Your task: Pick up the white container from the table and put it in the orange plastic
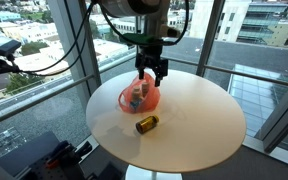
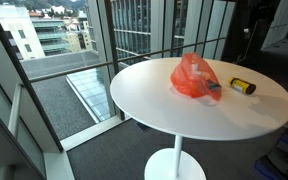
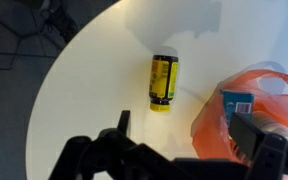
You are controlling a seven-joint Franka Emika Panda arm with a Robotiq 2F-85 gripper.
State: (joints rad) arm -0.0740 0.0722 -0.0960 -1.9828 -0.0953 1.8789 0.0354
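Observation:
The orange plastic bag [image 1: 139,96] lies on the round white table [image 1: 204,125]; it also shows in an exterior view [image 2: 194,78] and at the right of the wrist view [image 3: 246,125]. A pale container with a blue label [image 3: 240,103] sits inside the bag, and it shows faintly in an exterior view [image 1: 136,93]. My gripper [image 1: 155,72] hangs well above the table and the bag, open and empty. In the wrist view the gripper [image 3: 189,135] has its fingers spread, one over bare table and one over the bag.
A dark amber bottle with a yellow cap [image 1: 146,123] lies on its side on the table beside the bag, and it shows in the wrist view [image 3: 163,82] and in an exterior view [image 2: 242,87]. Glass walls surround the table.

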